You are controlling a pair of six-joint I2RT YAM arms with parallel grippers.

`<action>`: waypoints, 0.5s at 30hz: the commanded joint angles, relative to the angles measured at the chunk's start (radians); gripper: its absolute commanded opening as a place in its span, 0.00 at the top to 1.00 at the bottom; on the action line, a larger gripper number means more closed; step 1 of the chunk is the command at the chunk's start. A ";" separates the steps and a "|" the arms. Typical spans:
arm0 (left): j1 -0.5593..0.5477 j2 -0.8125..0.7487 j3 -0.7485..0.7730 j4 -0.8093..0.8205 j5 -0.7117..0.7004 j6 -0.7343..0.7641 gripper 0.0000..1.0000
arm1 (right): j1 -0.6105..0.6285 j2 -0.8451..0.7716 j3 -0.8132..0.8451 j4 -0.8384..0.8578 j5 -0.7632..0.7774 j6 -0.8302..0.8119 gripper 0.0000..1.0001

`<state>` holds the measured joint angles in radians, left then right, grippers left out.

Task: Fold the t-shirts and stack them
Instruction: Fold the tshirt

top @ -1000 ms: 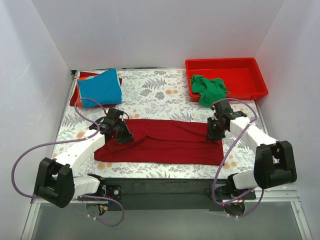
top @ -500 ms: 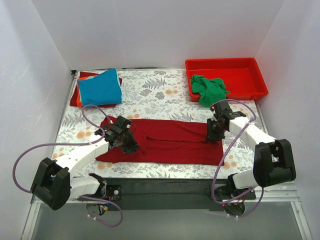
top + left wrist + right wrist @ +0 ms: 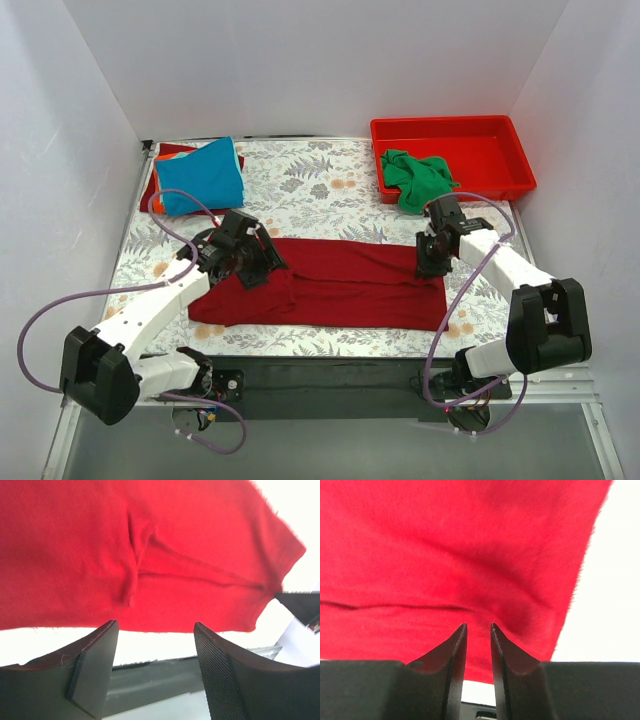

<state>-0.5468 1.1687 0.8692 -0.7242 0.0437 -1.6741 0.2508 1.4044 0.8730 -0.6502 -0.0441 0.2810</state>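
I am looking at the left tool first. Its two dark fingers are standing well spread, and nothing is sitting between them. It is hovering over the left part of the large dark red cloth t-shirt, beside a raised crease running across the fabric.

The right tool is showing only a narrow slit between its tips. It is sitting at the far right corner of the same shirt, and the cloth is puckering just beside the tips. I cannot tell whether it is pinching the fabric or only resting over it.

The dark red t-shirt is lying as a long flat band across the near middle of the bench, on the floral-patterned cloth, between the two arms. The left arm is crossing over the shirt's left end and hiding part of it from the top camera.

Further out, a crumpled green t-shirt is hanging over the near left rim of the rigid red plastic tray at the far right. At the far left corner, a folded bright blue t-shirt is lying on top of an orange one and a red one. Purple cables are looping beside both arms.
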 commanded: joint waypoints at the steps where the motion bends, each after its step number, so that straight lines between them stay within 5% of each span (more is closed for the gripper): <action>1: 0.108 0.006 0.047 -0.049 -0.030 0.100 0.39 | -0.001 -0.030 0.095 -0.026 0.116 -0.031 0.67; 6: 0.344 0.006 0.047 -0.006 0.034 0.241 0.38 | -0.047 0.004 0.144 -0.048 0.199 -0.071 0.64; 15: 0.544 0.120 0.071 0.061 0.099 0.387 0.37 | -0.088 0.076 0.118 -0.028 0.184 -0.020 0.64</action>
<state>-0.0448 1.2652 0.9070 -0.6987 0.1032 -1.3655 0.1780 1.4517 0.9966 -0.6800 0.1169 0.2382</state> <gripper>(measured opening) 0.622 0.357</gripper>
